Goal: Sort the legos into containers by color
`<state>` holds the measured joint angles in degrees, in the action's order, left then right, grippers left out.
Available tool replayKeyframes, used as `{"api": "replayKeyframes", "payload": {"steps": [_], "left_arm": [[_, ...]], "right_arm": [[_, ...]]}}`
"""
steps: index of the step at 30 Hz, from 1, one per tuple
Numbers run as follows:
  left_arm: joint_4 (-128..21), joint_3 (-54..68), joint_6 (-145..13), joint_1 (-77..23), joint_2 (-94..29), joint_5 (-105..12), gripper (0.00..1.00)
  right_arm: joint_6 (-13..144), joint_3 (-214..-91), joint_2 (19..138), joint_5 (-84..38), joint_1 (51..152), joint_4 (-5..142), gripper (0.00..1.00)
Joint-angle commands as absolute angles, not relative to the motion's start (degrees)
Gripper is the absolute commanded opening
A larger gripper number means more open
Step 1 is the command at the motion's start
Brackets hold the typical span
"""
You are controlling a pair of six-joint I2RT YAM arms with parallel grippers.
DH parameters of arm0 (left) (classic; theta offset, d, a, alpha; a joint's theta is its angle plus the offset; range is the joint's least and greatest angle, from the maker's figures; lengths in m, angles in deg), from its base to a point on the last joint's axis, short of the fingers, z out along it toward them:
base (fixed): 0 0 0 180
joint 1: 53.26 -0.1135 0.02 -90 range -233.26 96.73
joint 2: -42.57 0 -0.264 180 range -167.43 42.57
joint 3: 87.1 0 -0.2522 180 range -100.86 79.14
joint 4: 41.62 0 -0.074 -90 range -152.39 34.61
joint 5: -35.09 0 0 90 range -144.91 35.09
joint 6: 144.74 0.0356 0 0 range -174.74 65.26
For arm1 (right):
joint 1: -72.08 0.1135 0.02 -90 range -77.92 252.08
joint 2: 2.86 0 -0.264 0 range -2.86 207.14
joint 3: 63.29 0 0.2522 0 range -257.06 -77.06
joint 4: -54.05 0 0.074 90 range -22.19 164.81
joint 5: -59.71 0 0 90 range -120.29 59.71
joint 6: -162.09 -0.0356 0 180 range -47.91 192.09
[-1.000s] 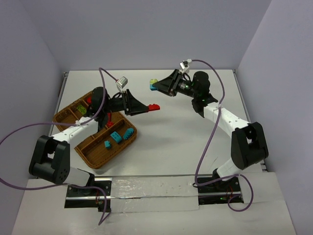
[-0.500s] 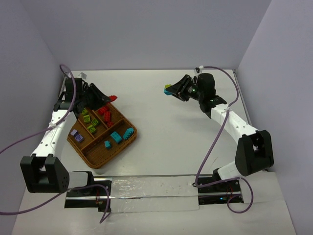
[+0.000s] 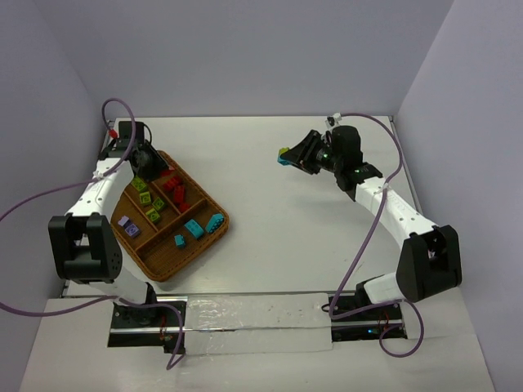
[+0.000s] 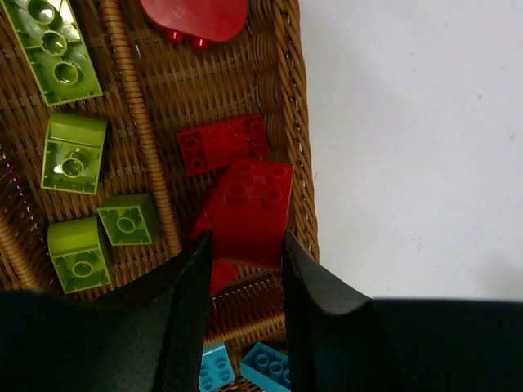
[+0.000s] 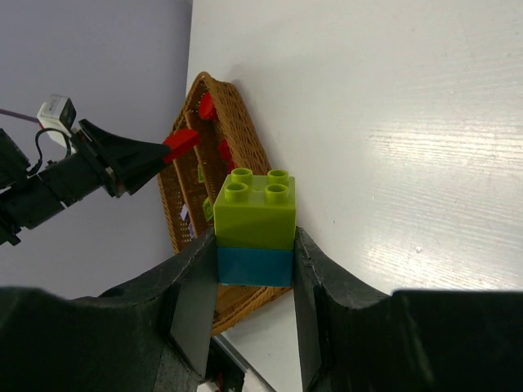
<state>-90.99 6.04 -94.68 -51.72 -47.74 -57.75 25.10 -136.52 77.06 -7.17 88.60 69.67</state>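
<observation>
- While both arm bases stand at the near edge of the white counter point(image 3: 278, 245), the left arm reaches to the far left and the right arm to the far right.
- Just beyond the left base lies the brown wicker tray point(image 3: 163, 273), set at an angle, and its inner dividers make the containers.
- In the nearest container, at the right end of the tray, there are three teal bricks point(image 3: 194, 229).
- The container at the left end holds purple bricks point(image 3: 128, 224).
- Further in, the middle container holds green bricks point(image 4: 73, 159); the left wrist view shows four of them.
- The farthest container holds red bricks point(image 4: 225, 143), which lie close to the outer wall of the tray.
- The left gripper point(image 4: 245, 241) hangs over this red container with its jaws closed on one more red brick point(image 4: 249, 200).
- This brick is tilted and is just above the red ones; I cannot tell if it touches them.
- Well apart from the tray, over the far middle of the counter, the right gripper point(image 5: 255, 245) is raised and points to the left.
- Its two fingers clamp a short stack point(image 5: 255, 220) from both sides: a green brick point(image 5: 255, 204) sits on a teal brick point(image 5: 255, 265).
- The stack is held up in the air, above the counter.
</observation>
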Motion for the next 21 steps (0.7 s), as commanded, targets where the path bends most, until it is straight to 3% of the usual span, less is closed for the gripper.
{"api": "replayKeyframes", "payload": {"steps": [1, 4, 6, 11, 17, 21], "left_arm": [[-91.1, 2.7, -93.4, -51.9, -49.7, -59.8, 0.54], [-91.1, 2.7, -93.2, -51.9, -49.1, -59.4, 0.79], [-90.7, 2.9, -92.8, -51.9, -47.6, -58.3, 0.85], [-84.5, 7.2, -91.1, -51.4, -42.0, -50.7, 0.82], [-78.1, 8.6, -86.3, -43.4, -39.0, -23.9, 0.77], [-69.4, 11.6, -86.2, -38.2, -39.0, -13.2, 0.77]], "right_arm": [[26.6, -135.7, 74.9, -7.5, 88.7, 69.9, 0.0], [27.1, -136.0, 74.8, -7.2, 88.7, 70.4, 0.0], [27.9, -136.4, 74.9, -6.6, 88.8, 71.0, 0.0], [34.0, -139.3, 75.6, -0.8, 89.8, 73.4, 0.0], [41.2, -140.2, 75.6, 9.5, 92.4, 76.1, 0.0], [41.2, -139.1, 75.3, 16.1, 94.0, 73.2, 0.0]]}}
